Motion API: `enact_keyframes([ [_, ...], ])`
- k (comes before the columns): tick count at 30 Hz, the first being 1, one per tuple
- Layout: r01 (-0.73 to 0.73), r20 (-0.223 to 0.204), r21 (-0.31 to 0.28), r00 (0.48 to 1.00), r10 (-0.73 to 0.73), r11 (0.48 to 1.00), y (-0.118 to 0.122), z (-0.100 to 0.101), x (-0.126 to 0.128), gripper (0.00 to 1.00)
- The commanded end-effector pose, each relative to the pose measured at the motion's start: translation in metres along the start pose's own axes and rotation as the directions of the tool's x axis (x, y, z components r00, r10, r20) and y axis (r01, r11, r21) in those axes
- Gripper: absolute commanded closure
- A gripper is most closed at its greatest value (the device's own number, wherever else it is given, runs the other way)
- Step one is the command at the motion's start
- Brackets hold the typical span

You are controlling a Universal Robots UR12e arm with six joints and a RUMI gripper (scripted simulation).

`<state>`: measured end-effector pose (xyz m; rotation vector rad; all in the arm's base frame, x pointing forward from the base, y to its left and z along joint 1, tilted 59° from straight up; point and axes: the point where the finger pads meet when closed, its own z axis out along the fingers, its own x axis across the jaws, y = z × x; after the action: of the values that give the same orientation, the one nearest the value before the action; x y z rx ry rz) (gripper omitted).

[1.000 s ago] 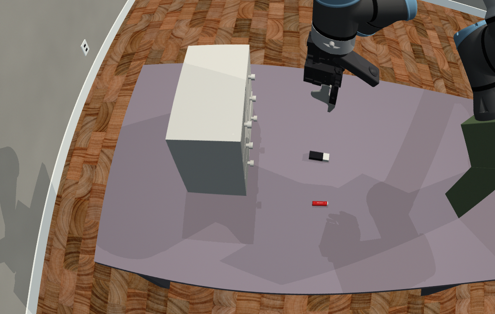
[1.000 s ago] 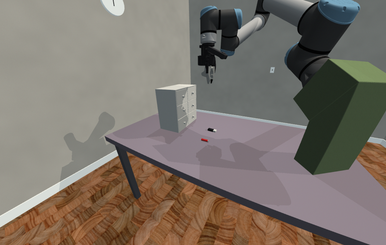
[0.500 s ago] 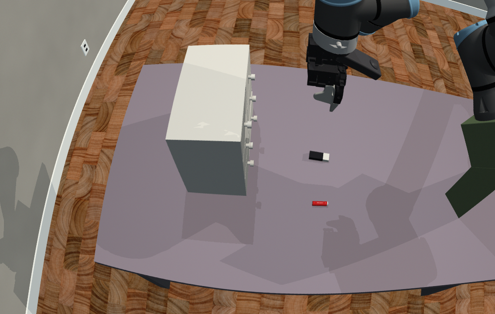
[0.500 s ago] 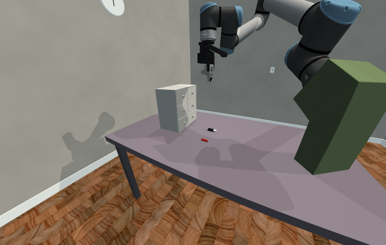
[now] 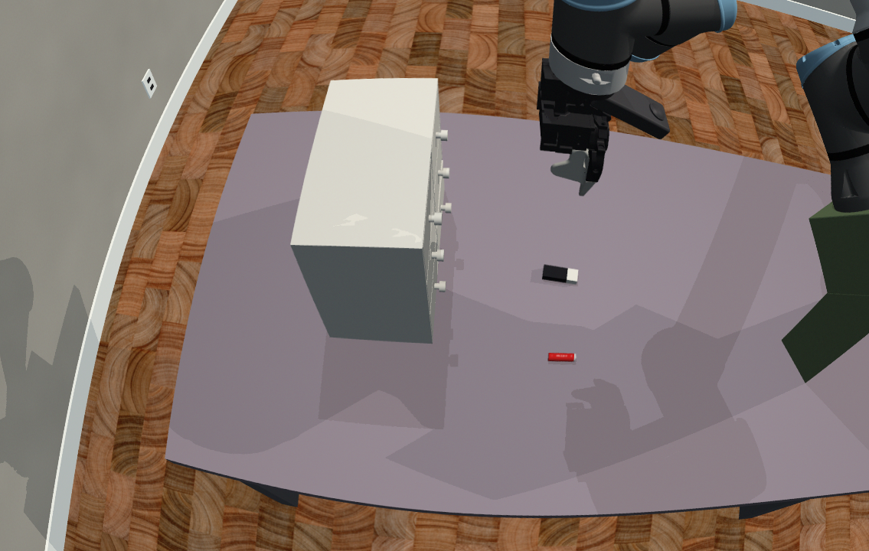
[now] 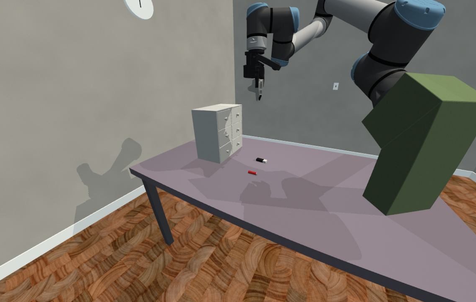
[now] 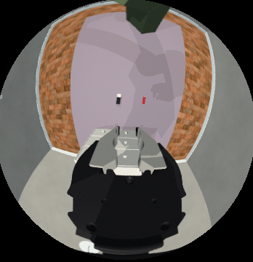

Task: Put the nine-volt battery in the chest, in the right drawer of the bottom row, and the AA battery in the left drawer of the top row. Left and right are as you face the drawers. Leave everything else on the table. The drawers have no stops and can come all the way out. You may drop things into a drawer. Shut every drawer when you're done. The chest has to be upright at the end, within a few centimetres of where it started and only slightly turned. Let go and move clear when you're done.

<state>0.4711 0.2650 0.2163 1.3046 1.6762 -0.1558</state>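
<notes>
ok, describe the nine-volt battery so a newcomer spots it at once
Find the white chest on the purple table. In front of its knobbed drawers two small things lie apart from each other. The nine-volt battery is the blocky black one with a white end, unlike the slim red AA battery.
</notes>
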Motion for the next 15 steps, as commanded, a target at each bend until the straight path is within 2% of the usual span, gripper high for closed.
enact_keyframes([
  [1, 0.0, 0.0, -0.001, 1.0, 0.0, 1.0, 0.0003, -0.0003, 0.0, 0.8],
  [15, 0.0, -0.001, -0.007, 1.0, 0.0, 1.0, 0.0008, 0.0002, 0.0002, 0.8],
])
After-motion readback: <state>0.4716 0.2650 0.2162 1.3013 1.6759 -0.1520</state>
